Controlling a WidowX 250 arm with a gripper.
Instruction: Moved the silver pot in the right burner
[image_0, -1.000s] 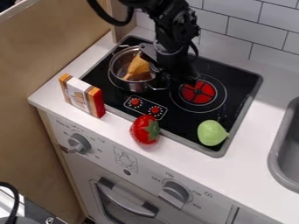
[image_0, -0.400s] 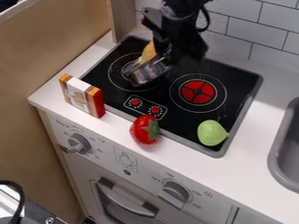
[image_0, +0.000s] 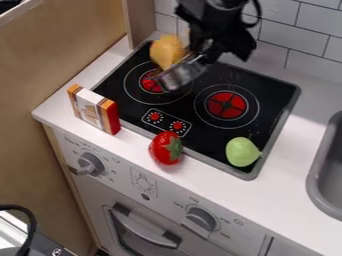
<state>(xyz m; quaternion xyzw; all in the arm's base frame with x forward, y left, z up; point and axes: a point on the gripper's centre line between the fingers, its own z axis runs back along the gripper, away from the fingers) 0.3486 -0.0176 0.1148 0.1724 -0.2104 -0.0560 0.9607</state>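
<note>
Lifted from the left burner since the first frame, the silver pot has shifted up and to the right with the gripper, and the red centre of the left burner has come into sight. The gripper is closed on the upper right side of the pot, though the exact gap between its fingers is too blurred to tell. The pot hangs tilted above the stove, over the right side of the left burner, its mouth facing up and to the left. A yellow-orange item sticks up at that mouth, just beside the gripper.

The right burner, also red at its centre, lies to the lower right of the pot. Nearer the front are 2 small red dials. A green pear rests on the stove's front right corner, and a red strawberry lies at its front edge. Farther left, a striped box stands on the white counter. Below are 2 large oven knobs; at the far right is a grey sink
</note>
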